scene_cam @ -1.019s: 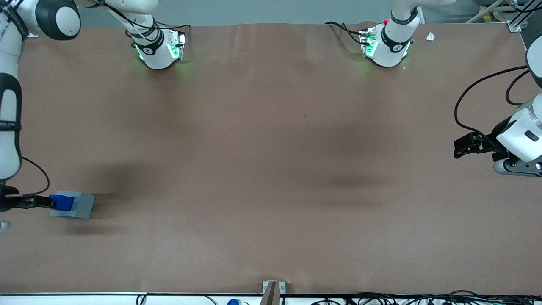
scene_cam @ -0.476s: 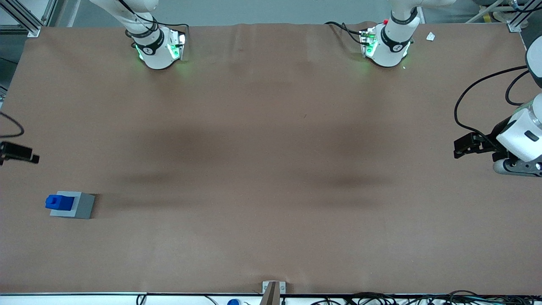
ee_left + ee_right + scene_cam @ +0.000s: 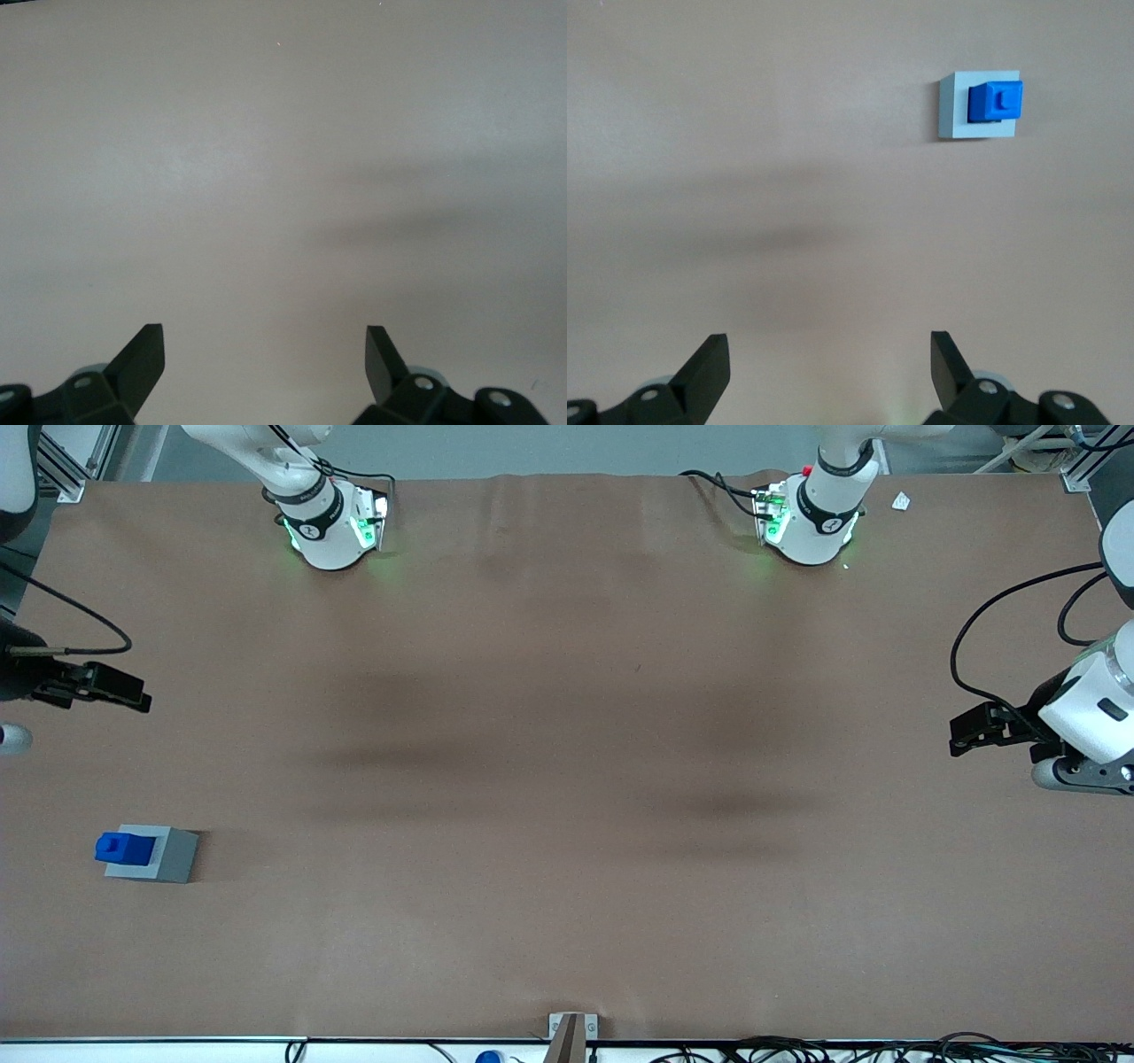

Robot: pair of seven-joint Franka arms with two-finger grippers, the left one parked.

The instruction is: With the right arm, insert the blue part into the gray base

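The blue part [image 3: 120, 848] sits in the gray base [image 3: 164, 855] on the brown table at the working arm's end, near the front camera. Both show in the right wrist view, the blue part [image 3: 996, 101] seated in the gray base [image 3: 953, 107]. My right gripper [image 3: 124, 687] hangs high above the table, farther from the front camera than the base and well apart from it. Its fingers [image 3: 709, 363] stand wide open with nothing between them; the gripper [image 3: 828, 354] looks down on bare table.
Two arm bases with green lights [image 3: 332, 522] [image 3: 806, 514] stand at the table's edge farthest from the front camera. A small metal bracket [image 3: 571, 1027] sits at the nearest edge. Cables run along that edge.
My gripper has let go of the blue part, opened, and moved up and away from the base, farther from the front camera. The blue part stays seated in the gray base.
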